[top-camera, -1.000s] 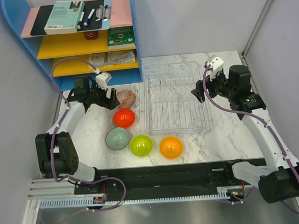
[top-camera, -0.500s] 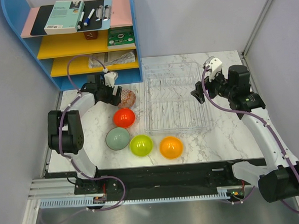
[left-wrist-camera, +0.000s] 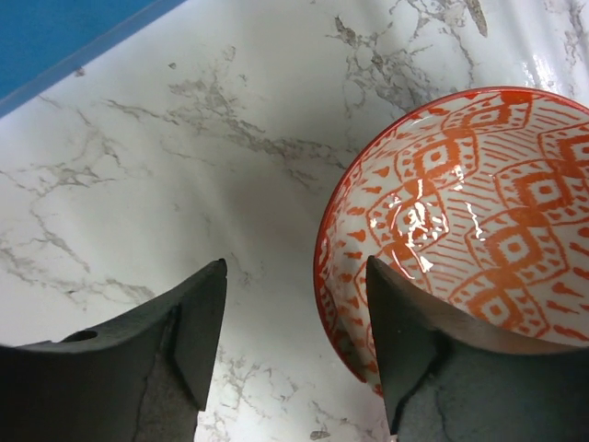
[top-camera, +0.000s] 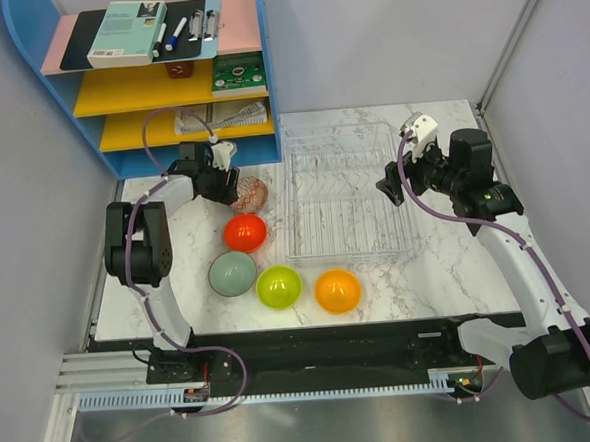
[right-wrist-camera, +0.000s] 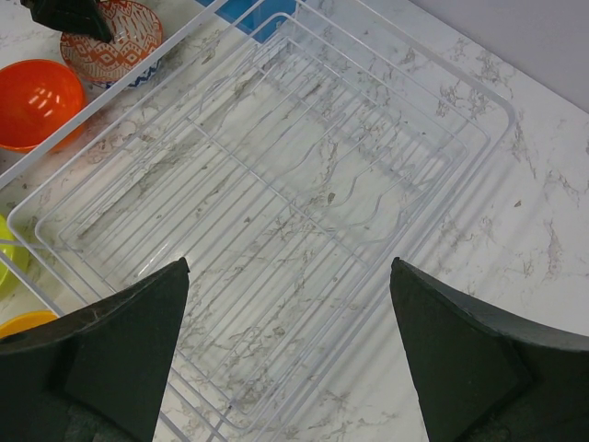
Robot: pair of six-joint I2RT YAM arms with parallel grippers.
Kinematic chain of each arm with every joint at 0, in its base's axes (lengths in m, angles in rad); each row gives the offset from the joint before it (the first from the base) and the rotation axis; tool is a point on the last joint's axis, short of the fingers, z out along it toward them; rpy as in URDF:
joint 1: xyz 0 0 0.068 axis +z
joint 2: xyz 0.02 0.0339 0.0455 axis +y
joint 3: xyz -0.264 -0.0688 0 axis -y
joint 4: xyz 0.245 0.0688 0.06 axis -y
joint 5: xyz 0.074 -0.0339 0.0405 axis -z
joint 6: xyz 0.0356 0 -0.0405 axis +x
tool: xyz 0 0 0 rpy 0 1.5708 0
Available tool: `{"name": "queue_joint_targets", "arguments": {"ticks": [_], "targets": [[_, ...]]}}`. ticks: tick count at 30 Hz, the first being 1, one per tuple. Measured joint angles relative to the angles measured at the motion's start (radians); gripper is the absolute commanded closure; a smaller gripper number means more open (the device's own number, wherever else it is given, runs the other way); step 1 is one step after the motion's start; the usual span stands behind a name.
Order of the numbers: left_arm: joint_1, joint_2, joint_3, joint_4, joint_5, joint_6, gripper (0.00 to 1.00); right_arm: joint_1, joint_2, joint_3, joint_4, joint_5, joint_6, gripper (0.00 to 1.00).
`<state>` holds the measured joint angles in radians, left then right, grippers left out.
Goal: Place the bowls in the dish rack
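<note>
The patterned bowl (top-camera: 252, 193) stands upright on the marble table, left of the clear dish rack (top-camera: 349, 248). My left gripper (top-camera: 224, 180) is open and straddles the bowl's left rim (left-wrist-camera: 460, 193): one finger (left-wrist-camera: 405, 322) is over the bowl's inside, the other (left-wrist-camera: 193, 322) is outside it. The red bowl (top-camera: 245, 232), grey-green bowl (top-camera: 232, 275), lime bowl (top-camera: 278, 287) and orange bowl (top-camera: 337, 291) lie near the front. My right gripper (top-camera: 391, 187) is open and empty above the rack's right side (right-wrist-camera: 276, 166). The rack holds nothing.
The blue-and-yellow shelf unit (top-camera: 166, 79) with a book, pens and papers stands at the back left, close behind my left gripper; its blue base (left-wrist-camera: 55, 37) shows in the left wrist view. Grey walls enclose the table on the left, back and right.
My left gripper has moved right and back to the patterned bowl, and its arm has folded in closer to the shelf. The right arm and the bowls have not moved.
</note>
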<state>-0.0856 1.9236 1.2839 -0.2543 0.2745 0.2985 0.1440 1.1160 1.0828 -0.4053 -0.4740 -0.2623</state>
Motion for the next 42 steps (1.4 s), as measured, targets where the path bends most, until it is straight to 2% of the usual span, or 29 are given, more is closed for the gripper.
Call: {"name": "queue_joint_targets", "arguments": {"ticks": [2, 5, 6, 8, 9, 10, 14, 22, 29, 36, 42], "targets": [[-0.002, 0.012, 0.007, -0.008, 0.011, -0.003, 0.43, 0.0, 0.0, 0.0, 0.0, 0.0, 0.0, 0.02], [-0.002, 0.019, 0.021, -0.025, 0.028, -0.008, 0.57, 0.0, 0.0, 0.0, 0.0, 0.0, -0.001, 0.02], [-0.002, 0.021, 0.028, -0.033, 0.04, -0.01, 0.67, 0.0, 0.0, 0.0, 0.0, 0.0, -0.001, 0.02], [-0.002, 0.028, 0.039, -0.042, 0.054, -0.016, 0.78, 0.0, 0.0, 0.0, 0.0, 0.0, -0.001, 0.02], [-0.002, 0.031, 0.045, -0.048, 0.064, -0.018, 0.9, 0.0, 0.0, 0.0, 0.0, 0.0, -0.001, 0.02], [-0.002, 0.034, 0.049, -0.053, 0.071, -0.021, 0.97, 0.0, 0.0, 0.0, 0.0, 0.0, -0.001, 0.03], [-0.002, 0.037, 0.079, -0.058, 0.121, -0.036, 0.98, 0.0, 0.0, 0.0, 0.0, 0.0, -0.001, 0.02], [0.001, 0.035, 0.082, -0.066, 0.128, -0.036, 0.98, 0.0, 0.01, 0.019, -0.008, -0.029, 0.016, 0.02], [0.023, -0.057, 0.082, -0.116, 0.15, -0.035, 0.98, 0.001, 0.079, 0.127, 0.002, -0.142, 0.133, 0.02], [0.033, -0.24, 0.126, -0.116, 0.285, -0.038, 0.98, 0.002, 0.149, 0.154, 0.151, -0.316, 0.401, 0.02], [0.003, -0.329, 0.138, -0.114, 0.494, -0.069, 0.98, 0.008, 0.224, 0.124, 0.502, -0.472, 0.796, 0.03]]}}
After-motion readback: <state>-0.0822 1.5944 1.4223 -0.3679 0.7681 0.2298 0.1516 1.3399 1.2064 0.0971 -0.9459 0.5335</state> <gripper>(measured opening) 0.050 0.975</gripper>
